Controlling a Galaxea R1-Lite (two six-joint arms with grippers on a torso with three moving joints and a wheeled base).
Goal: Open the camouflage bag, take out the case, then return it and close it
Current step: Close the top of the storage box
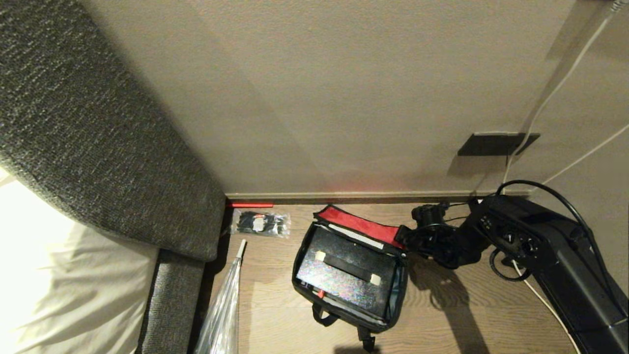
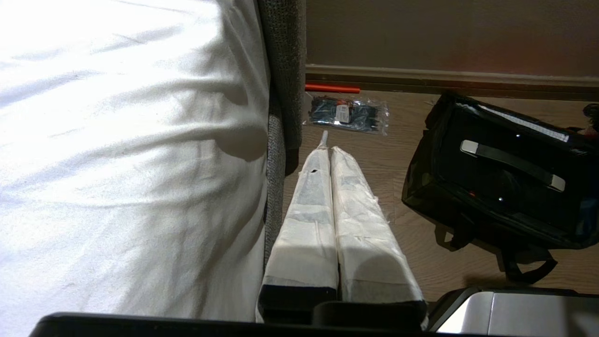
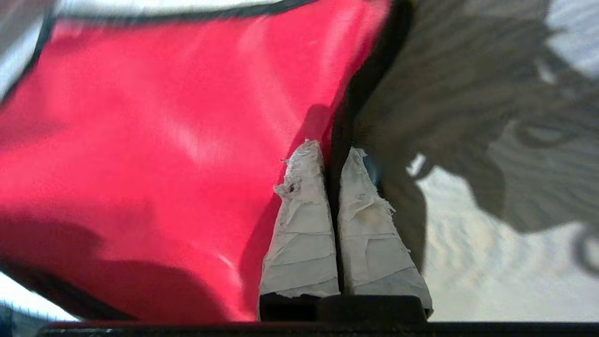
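Observation:
The camouflage bag [image 1: 399,295] stands open on the wood floor near the wall. Its lid [image 1: 361,223] leans back toward the wall with the red lining showing. Inside lies the case [image 1: 334,282], flat and black, with a black strip tipped in grey across its top. My right gripper [image 1: 404,237] is at the lid's right end. In the right wrist view this gripper [image 3: 332,154] is shut on the lid's black trim [image 3: 351,98], with the red lining [image 3: 164,140] on one side. My left gripper [image 2: 330,154] hangs shut and empty beside the bed, away from the bag [image 2: 421,187].
A clear packet of black items [image 1: 260,223] lies by the skirting, with an orange-red stick [image 1: 250,205] behind it. A folded clear umbrella [image 1: 226,305] lies along the grey bed frame [image 1: 172,295]. White cables [image 1: 540,295] run near my right arm.

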